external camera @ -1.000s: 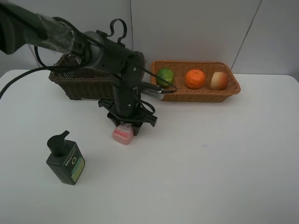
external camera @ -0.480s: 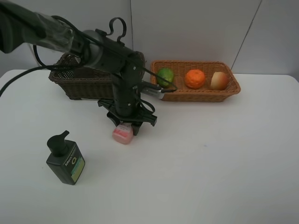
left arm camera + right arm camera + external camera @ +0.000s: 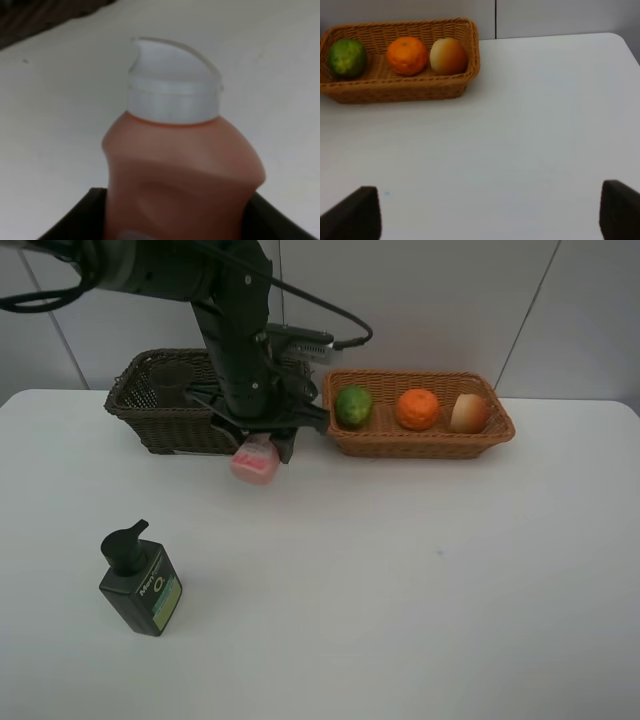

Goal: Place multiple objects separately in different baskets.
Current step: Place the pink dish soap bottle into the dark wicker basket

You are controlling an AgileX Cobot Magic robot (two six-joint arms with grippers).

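My left gripper (image 3: 262, 443) is shut on the pink bottle (image 3: 255, 463) and holds it in the air just in front of the right end of the dark brown basket (image 3: 150, 424). In the left wrist view the bottle (image 3: 182, 170) with its white cap fills the picture between the dark fingers (image 3: 75, 222). A dark grey cup (image 3: 172, 381) stands in the dark basket. The lime (image 3: 353, 405), orange (image 3: 418, 408) and peach-like fruit (image 3: 468, 412) lie in the light basket (image 3: 420, 444). The dark green pump bottle (image 3: 140, 582) stands on the table at front left. My right gripper (image 3: 490, 212) is open and empty.
The white table (image 3: 420, 590) ends at a grey wall behind the baskets. In the right wrist view the light basket (image 3: 395, 90) with the lime (image 3: 347, 57), orange (image 3: 407, 55) and fruit (image 3: 448, 56) lies far ahead. The right arm is out of the high view.
My left gripper has lifted the pink bottle off the table and carried it back towards the dark basket. Nothing else has moved.
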